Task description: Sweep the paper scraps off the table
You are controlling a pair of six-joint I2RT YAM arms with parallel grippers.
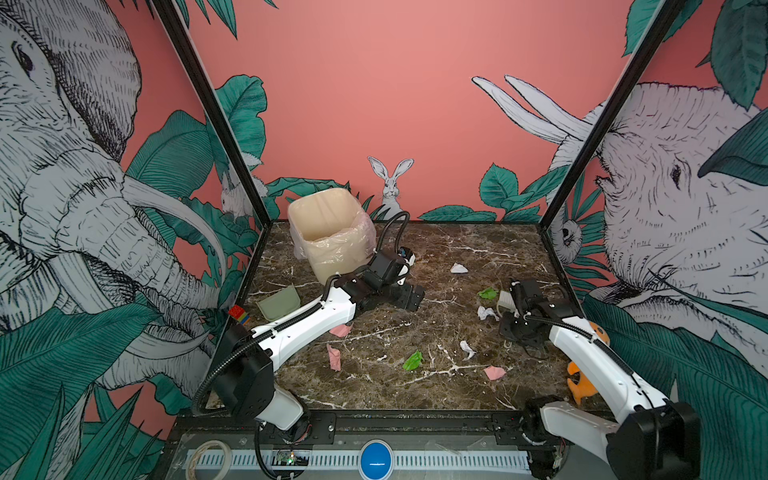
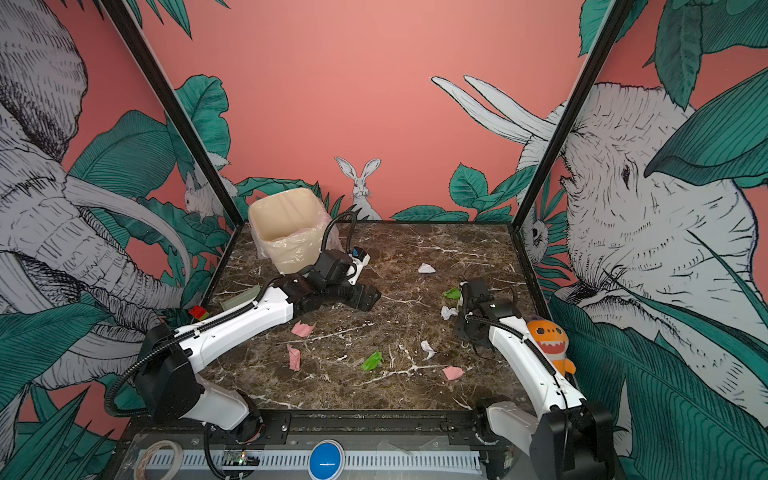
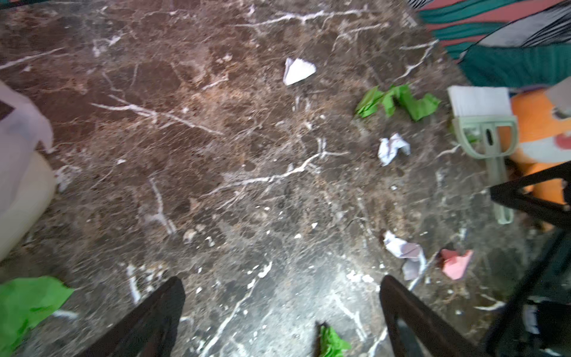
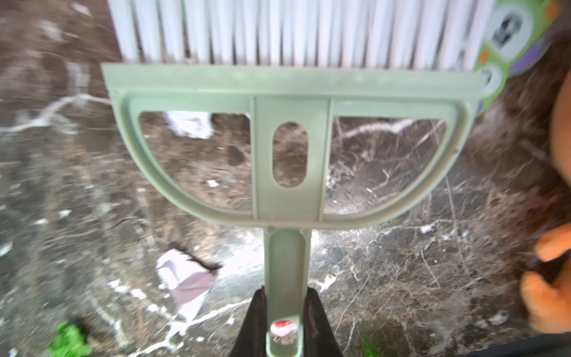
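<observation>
Several paper scraps lie on the dark marble table (image 1: 374, 390): white ones (image 1: 459, 268) (image 1: 486, 312) (image 1: 467, 349), green ones (image 1: 488, 293) (image 1: 412, 360) and pink ones (image 1: 494, 372) (image 1: 333, 357) (image 1: 340, 330). My right gripper (image 4: 285, 293) is shut on the handle of a pale green brush (image 4: 290, 102) with white bristles, held low at the right side (image 1: 505, 301) beside the green and white scraps. My left gripper (image 3: 281, 281) hangs open over the table's middle (image 1: 409, 297), with nothing between its fingers.
A cream bin (image 1: 332, 232) lined with a clear bag stands at the back left. A pale green dustpan (image 1: 278, 302) sits by the left edge, partly behind my left arm. An orange plush toy (image 2: 548, 336) stands at the right edge behind my right arm.
</observation>
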